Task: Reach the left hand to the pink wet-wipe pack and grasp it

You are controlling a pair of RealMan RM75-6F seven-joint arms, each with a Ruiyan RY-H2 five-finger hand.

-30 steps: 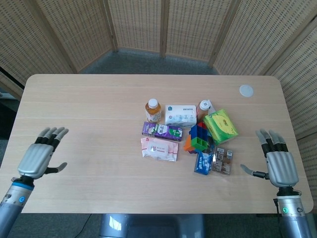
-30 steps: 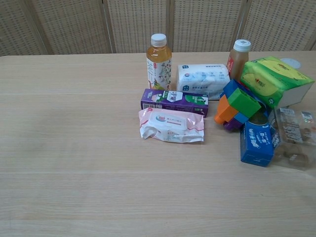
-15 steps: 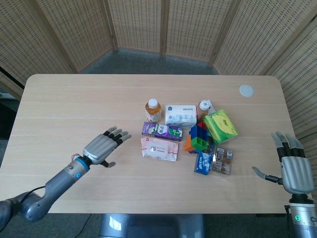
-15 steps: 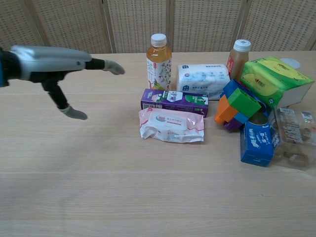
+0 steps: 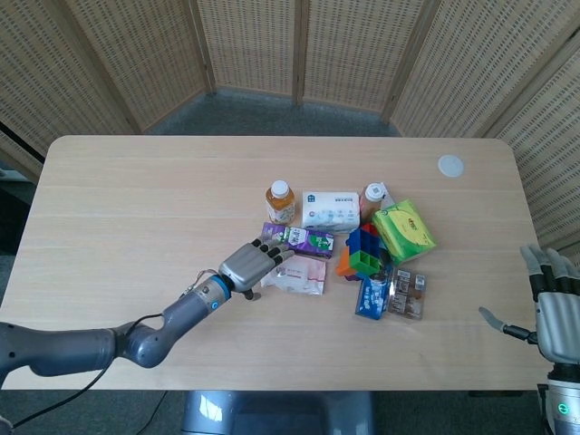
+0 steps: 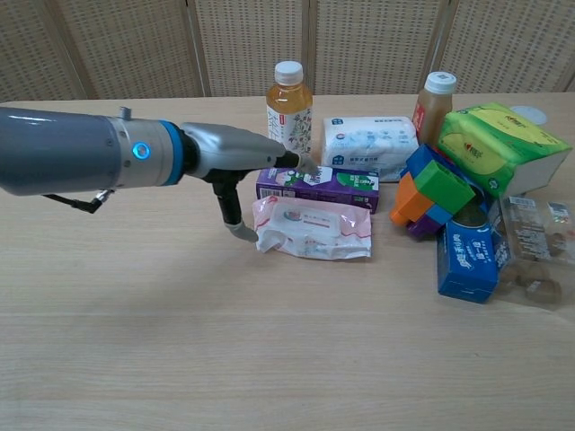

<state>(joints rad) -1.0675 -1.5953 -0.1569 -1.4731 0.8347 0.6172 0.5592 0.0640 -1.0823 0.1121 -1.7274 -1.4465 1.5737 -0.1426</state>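
Observation:
The pink wet-wipe pack (image 5: 302, 274) (image 6: 314, 227) lies flat on the table, just in front of a purple carton (image 6: 317, 182). My left hand (image 5: 252, 264) (image 6: 235, 162) hovers over the pack's left end with fingers stretched out above it and the thumb hanging down beside its left edge. Nothing is held in it. My right hand (image 5: 555, 306) stays open at the table's right edge, far from the pack, and does not show in the chest view.
Behind the pack stand an orange-drink bottle (image 6: 288, 101), a white tissue pack (image 6: 370, 144) and a second bottle (image 6: 434, 101). To the right lie coloured blocks (image 6: 434, 190), a green tissue box (image 6: 499, 145), a blue box (image 6: 467, 259) and a clear snack pack (image 6: 535, 251).
My left arm has swept right across the table, from the left edge to the pack's left end. My right hand has drifted further right, towards the table edge.

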